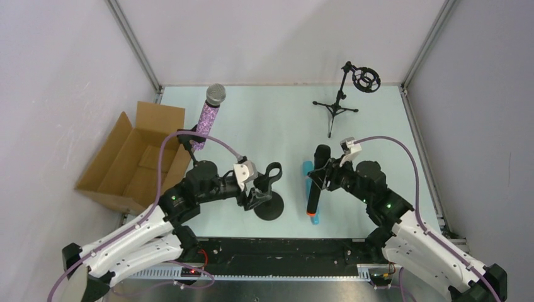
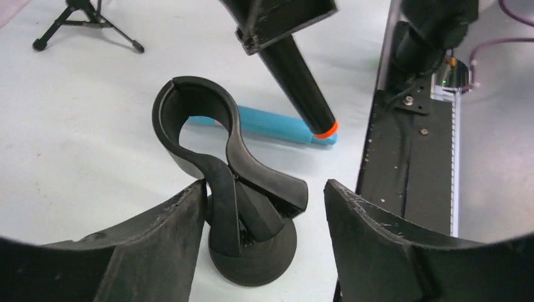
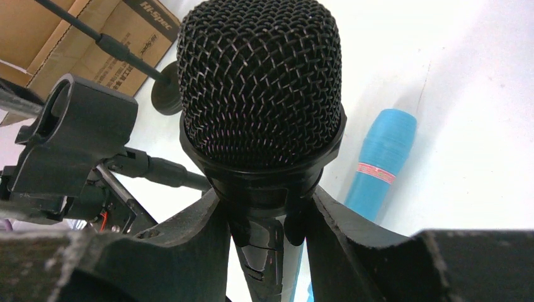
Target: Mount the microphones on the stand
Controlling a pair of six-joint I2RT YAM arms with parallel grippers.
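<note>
Here, seen from above, a pale desk (image 1: pixel 264 126) carries everything. At its left edge sits an open cardboard box (image 1: pixel 135 160). Just right of the box, the purple glitter microphone (image 1: pixel 210 116) stands tilted with its silver head up and its lower end in a black clip. It looks already mounted, which would explain why neither arm is near it.

Next, the left hand (image 2: pixel 264 201) is spread around a small round-based stand (image 2: pixel 252 251). One finger is just beside the stem and the other stands apart, so nothing is pinched. The hand seems placed to steady the stand so it will not tip when a microphone is pushed in. The stand's C-shaped clip (image 2: pixel 189 113) is empty.

Right of the stand, the light blue microphone (image 2: pixel 264 123) lies flat on the desk, probably waiting its turn. Over it, the right hand (image 3: pixel 267 214) pinches the black microphone (image 1: pixel 318 170) just below its mesh head. The orange-red end points toward the near edge and appears raised clear of the desk. Gripping near the head leaves the slim body free to slide into the clip.

At back right, a tripod stand (image 1: pixel 340 104) with a ring mount (image 1: pixel 366 80) holds no microphone, well apart from both arms.
</note>
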